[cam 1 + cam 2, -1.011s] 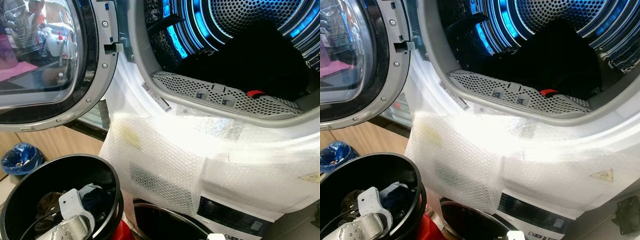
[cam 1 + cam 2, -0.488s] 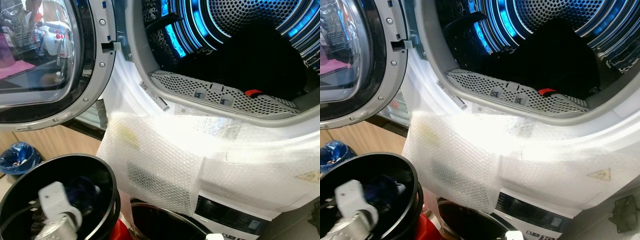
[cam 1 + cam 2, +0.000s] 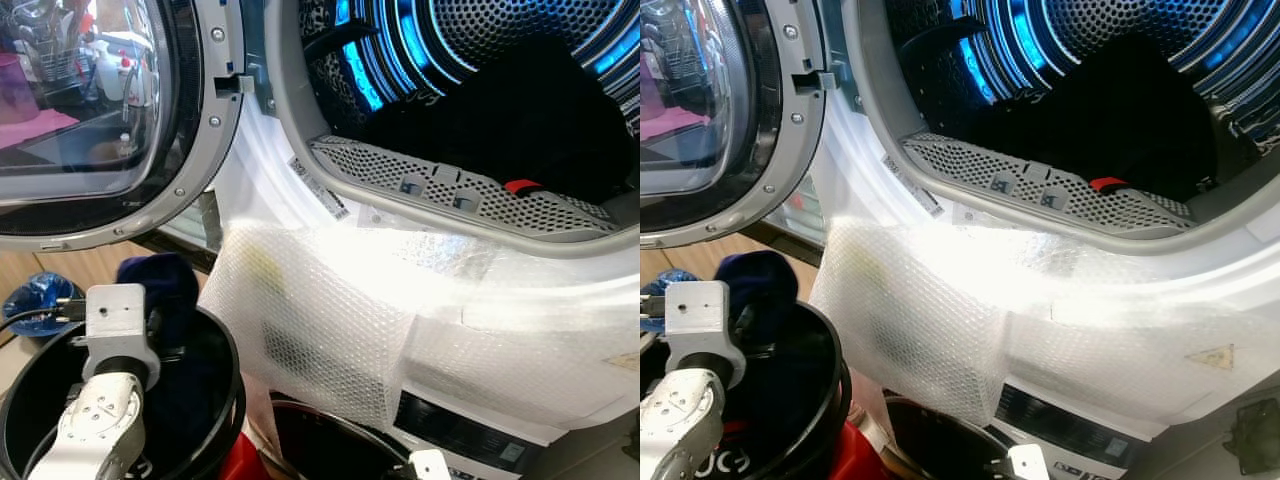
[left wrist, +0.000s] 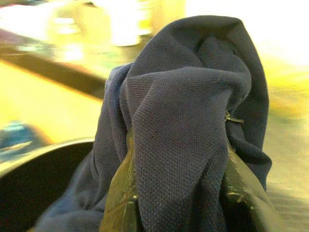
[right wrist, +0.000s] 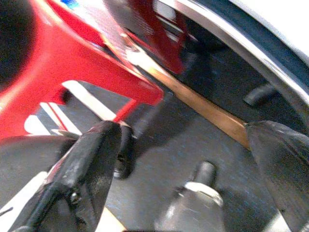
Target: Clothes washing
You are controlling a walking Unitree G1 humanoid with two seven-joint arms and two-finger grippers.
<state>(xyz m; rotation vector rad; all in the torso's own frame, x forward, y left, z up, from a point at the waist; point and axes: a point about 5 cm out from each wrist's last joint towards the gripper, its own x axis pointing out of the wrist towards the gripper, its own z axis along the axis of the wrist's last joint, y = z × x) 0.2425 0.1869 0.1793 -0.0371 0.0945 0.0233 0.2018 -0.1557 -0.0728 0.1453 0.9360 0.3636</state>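
Observation:
My left gripper point(image 4: 177, 145) is shut on a dark navy garment point(image 4: 188, 116), which drapes over both fingers and hides their tips. In the eye views that garment point(image 3: 163, 290) hangs just above the rim of the black laundry basket point(image 3: 226, 352) at the lower left, with my silver left wrist point(image 3: 112, 340) below it. The washing machine drum point(image 3: 470, 50) stands open ahead, lit blue, and dark clothes point(image 3: 520, 120) lie inside it. My right gripper point(image 5: 181, 133) is open low near the floor, nothing between its fingers.
The round glass door point(image 3: 90, 120) is swung open to the left. Bubble wrap point(image 3: 330, 320) covers the machine's front below the drum. A red stool point(image 5: 82, 58) stands beside the basket. A second round opening point(image 3: 330, 440) lies below. A blue bag point(image 3: 30, 300) sits on the floor.
My left arm has risen out of the black basket, lifting the navy garment above the rim. The camera view has shifted slightly.

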